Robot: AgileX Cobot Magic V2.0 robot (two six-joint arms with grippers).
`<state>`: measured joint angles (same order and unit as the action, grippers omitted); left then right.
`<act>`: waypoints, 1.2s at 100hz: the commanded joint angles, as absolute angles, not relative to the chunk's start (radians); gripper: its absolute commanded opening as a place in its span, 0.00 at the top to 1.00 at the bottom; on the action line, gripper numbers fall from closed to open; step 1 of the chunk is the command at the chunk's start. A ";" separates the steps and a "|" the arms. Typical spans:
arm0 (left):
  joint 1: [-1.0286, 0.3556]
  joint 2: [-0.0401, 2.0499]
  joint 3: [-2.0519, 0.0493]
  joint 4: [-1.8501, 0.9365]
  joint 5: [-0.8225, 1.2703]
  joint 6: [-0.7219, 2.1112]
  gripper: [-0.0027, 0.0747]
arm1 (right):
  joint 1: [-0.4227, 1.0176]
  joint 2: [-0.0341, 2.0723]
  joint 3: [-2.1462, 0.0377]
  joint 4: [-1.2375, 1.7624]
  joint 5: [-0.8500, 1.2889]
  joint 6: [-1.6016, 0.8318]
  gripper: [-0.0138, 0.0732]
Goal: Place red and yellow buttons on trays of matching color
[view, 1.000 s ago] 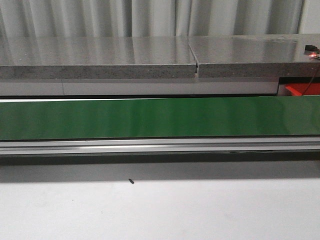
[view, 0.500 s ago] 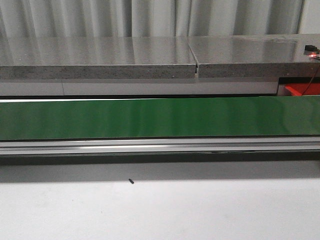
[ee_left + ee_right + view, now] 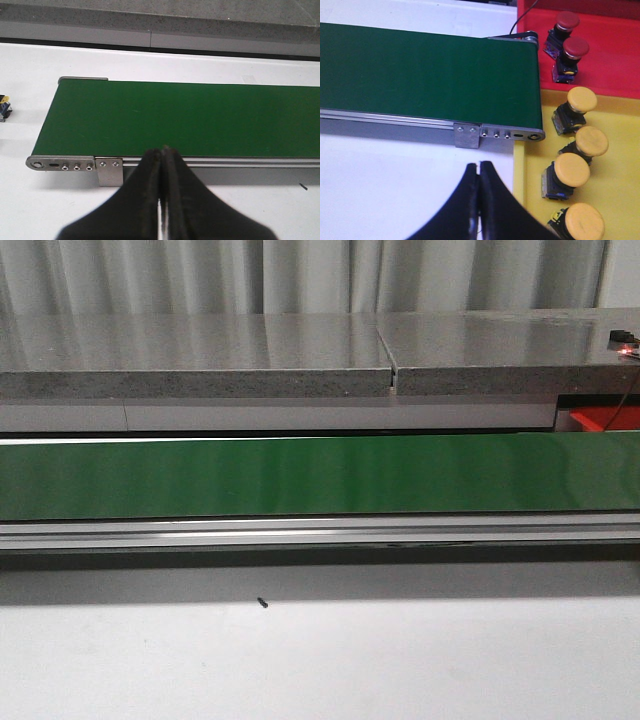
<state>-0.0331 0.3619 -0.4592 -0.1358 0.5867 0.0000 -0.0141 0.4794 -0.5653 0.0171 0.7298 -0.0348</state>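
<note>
2 red buttons [image 3: 568, 21] on red tray [image 3: 615, 60]; 4 yellow buttons [image 3: 582, 99] on yellow tray [image 3: 620, 120].

Green conveyor belt [image 3: 300, 476] — small dark speck [image 3: 262, 603] nearby.

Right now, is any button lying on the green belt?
No. The green belt is bare in every view; the red buttons and yellow buttons sit in their trays.
</note>
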 commanded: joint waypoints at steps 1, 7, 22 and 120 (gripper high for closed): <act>-0.034 0.368 -0.487 -0.144 0.518 -0.011 0.99 | -0.014 0.430 -0.564 0.031 0.674 -0.061 0.95; -0.034 0.368 -0.487 -0.144 0.518 -0.011 0.99 | -0.014 0.405 -0.552 0.032 0.677 -0.060 0.95; -0.034 0.368 -0.487 -0.144 0.518 -0.011 0.99 | -0.014 0.394 -0.543 0.031 0.687 -0.060 0.95; -0.034 0.368 -0.487 -0.148 0.518 -0.011 0.99 | -0.014 0.394 -0.543 0.034 0.685 -0.060 0.95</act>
<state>-0.0331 0.3619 -0.4592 -0.1358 0.5867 0.0000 -0.0141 0.3915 -0.5195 0.0346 0.7438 -0.0513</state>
